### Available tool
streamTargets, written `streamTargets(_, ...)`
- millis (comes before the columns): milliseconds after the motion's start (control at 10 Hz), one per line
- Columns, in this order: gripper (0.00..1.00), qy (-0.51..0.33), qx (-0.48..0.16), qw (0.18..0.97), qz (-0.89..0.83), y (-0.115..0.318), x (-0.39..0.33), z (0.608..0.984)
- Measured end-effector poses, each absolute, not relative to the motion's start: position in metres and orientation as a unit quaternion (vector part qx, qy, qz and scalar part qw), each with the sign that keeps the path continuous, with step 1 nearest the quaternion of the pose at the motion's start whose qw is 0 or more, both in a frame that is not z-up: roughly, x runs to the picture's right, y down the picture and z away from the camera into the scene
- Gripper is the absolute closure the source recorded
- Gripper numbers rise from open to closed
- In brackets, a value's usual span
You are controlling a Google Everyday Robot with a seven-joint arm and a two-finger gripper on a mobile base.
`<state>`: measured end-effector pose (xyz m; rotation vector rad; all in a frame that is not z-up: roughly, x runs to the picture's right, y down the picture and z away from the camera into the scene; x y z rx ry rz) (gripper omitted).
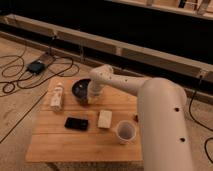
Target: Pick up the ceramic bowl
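We count on the wooden table point(55, 145): 1 ceramic bowl point(80, 89), 1 plastic cup point(125, 132), 1 black phone point(76, 123), 1 pale block point(105, 119), 1 bottle lying flat point(57, 96). 1 gripper point(92, 99), at the bowl's right rim.

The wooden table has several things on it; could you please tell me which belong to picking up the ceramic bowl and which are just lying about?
Part of the job:
- ceramic bowl, far side of the table
- hand, down at the bowl's right rim

Just lying about:
- plastic cup
- black phone
- pale block
- bottle on its side
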<state>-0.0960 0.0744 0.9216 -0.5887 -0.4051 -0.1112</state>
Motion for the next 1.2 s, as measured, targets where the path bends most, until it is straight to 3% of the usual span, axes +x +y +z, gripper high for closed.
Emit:
streamTargets(800, 1.00, -0.194, -0.220, 0.951, -0.101, 0.018, -0.095, 0.868)
streamTargets(1200, 1.00, -0.194, -0.217, 0.951, -0.102, 0.016, -0.095, 0.866)
